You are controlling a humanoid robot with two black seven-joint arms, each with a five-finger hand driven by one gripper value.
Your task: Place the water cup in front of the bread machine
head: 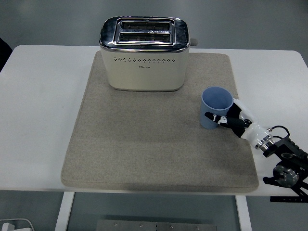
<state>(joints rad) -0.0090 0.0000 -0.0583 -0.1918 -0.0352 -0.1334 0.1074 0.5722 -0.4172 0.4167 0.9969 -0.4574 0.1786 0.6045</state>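
Black arm joints (288, 166) are seen at the lower right corner, nearest the camera, where the right arm enters over the desk's (38, 120) near edge. From there the forearm is angled up and to the left, a white wrist section (255, 132) leading to the right hand (231, 118). The hand is closed around the cup (216, 107), with a black thumb (214, 117) laid across the cup's near wall and the pale body of the hand at its right side. The cup, light blue and upright with its mouth open to the camera, is shown over the right part of a grey mat (144, 144); whether its base is touching the mat cannot be told. The mat is spread across the middle of the white desk. At the mat's far edge a cream toaster (144, 60) with a chrome top and two slots is seen, its broad face turned toward the camera. The cup is placed to the right of and nearer than the toaster, well apart from it, and off to the side of the bare mat before the toaster's face. A white cable (14, 225) is visible below the desk at lower left.
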